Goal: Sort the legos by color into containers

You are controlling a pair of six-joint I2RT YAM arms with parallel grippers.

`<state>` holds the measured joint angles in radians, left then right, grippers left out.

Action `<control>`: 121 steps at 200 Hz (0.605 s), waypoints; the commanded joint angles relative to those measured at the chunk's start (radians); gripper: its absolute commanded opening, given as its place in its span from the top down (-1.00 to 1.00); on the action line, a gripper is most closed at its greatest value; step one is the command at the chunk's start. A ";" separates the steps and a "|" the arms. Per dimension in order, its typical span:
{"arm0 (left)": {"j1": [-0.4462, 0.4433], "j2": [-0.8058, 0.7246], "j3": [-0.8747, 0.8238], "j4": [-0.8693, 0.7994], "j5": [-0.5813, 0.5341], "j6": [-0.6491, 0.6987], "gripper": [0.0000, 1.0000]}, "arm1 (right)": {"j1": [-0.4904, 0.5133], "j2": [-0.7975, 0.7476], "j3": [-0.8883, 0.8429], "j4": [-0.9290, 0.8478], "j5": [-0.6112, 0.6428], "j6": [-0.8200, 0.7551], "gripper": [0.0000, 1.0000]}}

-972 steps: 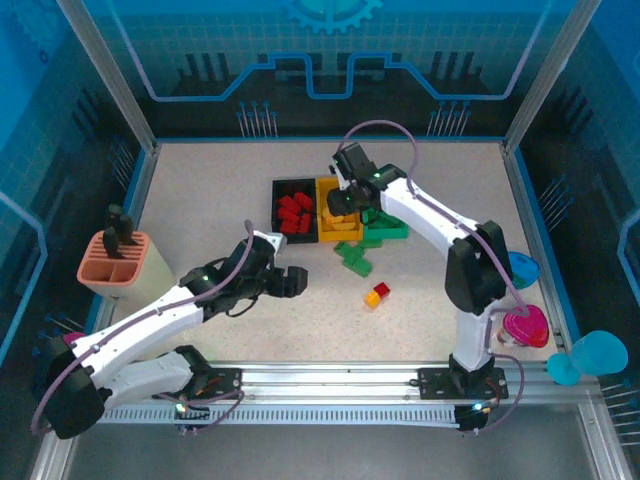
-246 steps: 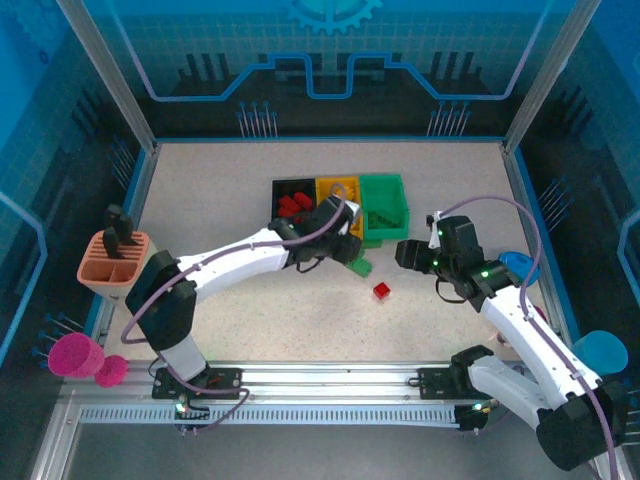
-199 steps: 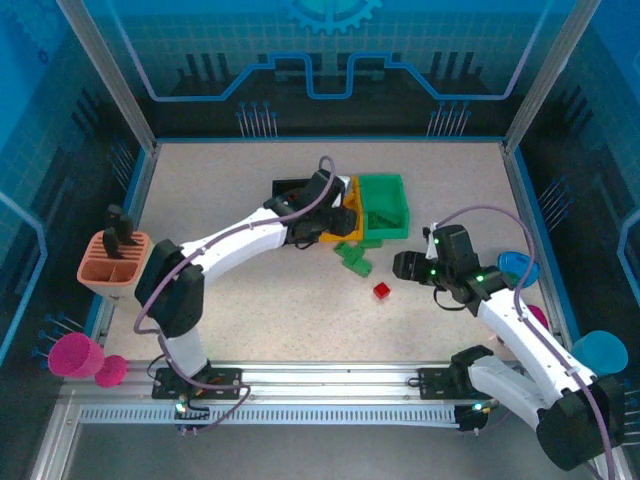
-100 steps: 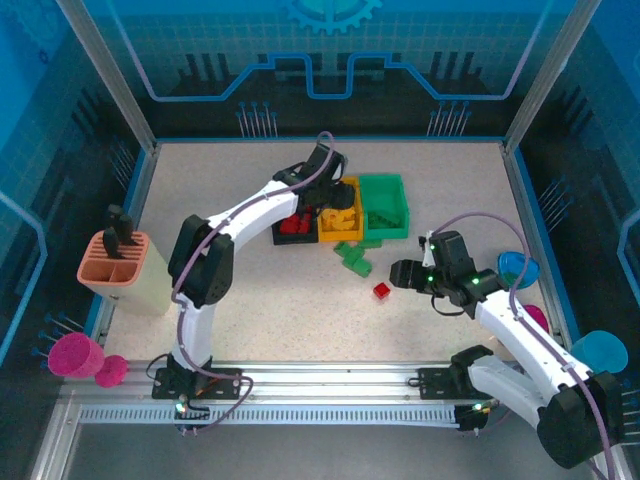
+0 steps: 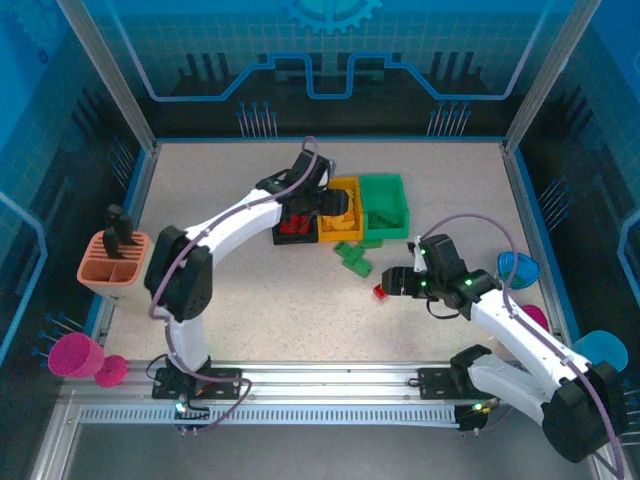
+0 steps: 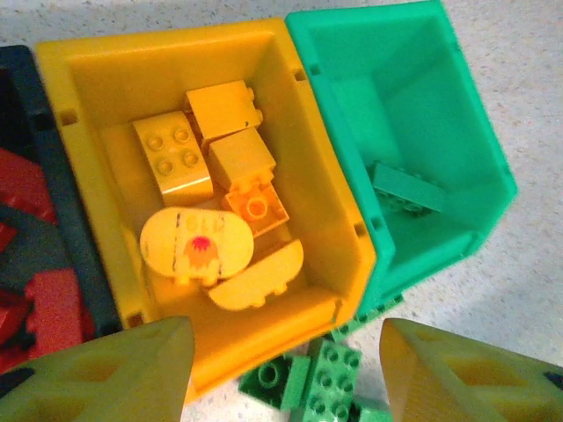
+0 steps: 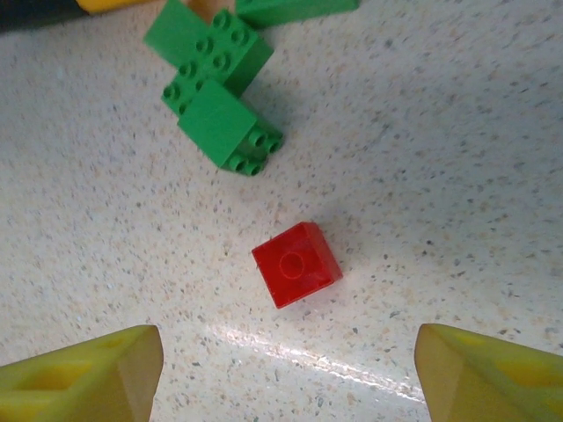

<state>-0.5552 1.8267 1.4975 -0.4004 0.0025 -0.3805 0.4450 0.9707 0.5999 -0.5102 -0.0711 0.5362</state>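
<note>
Yellow bricks (image 6: 171, 158) inside yellow bin (image 6: 167, 42) (loosely heaped)

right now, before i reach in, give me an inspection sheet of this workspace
surface: speckled tabletop, no spills seen
job's things: black bin holds red bricks; yellow bin holds yellow pieces; green bin holds a green piece; one red brick and green bricks loose on the tabletop
clutter: orange-topped holder, pink cups, blue cups at the edges
grippers: left gripper open over the yellow bin; right gripper open over the red brick; both empty
cables: purple cables loop off both arms
surroundings: blue-lit panels, metal frame
</note>
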 commanded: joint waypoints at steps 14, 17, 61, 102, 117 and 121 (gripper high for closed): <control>-0.016 -0.194 -0.190 0.106 0.035 -0.020 -0.22 | 0.092 0.108 0.092 0.030 0.041 -0.107 -0.54; -0.017 -0.208 -0.208 0.111 0.034 -0.020 -0.22 | 0.100 0.121 0.101 0.029 0.046 -0.116 -0.54; -0.021 -0.396 -0.420 0.146 0.010 -0.029 -0.25 | 0.164 0.323 0.254 -0.010 0.124 -0.229 -0.49; -0.020 -0.506 -0.558 0.134 -0.009 -0.041 -0.26 | 0.175 0.492 0.382 -0.044 0.154 -0.297 -0.45; -0.021 -0.542 -0.601 0.126 -0.017 -0.046 -0.25 | 0.179 0.546 0.419 -0.058 0.190 -0.318 -0.44; -0.021 -0.552 -0.611 0.125 -0.020 -0.047 -0.26 | 0.179 0.560 0.429 -0.063 0.199 -0.326 -0.44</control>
<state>-0.5724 1.3415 0.9432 -0.2790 0.0101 -0.4038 0.6094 1.4631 0.9691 -0.5224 0.0620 0.2783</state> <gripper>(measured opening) 0.628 0.722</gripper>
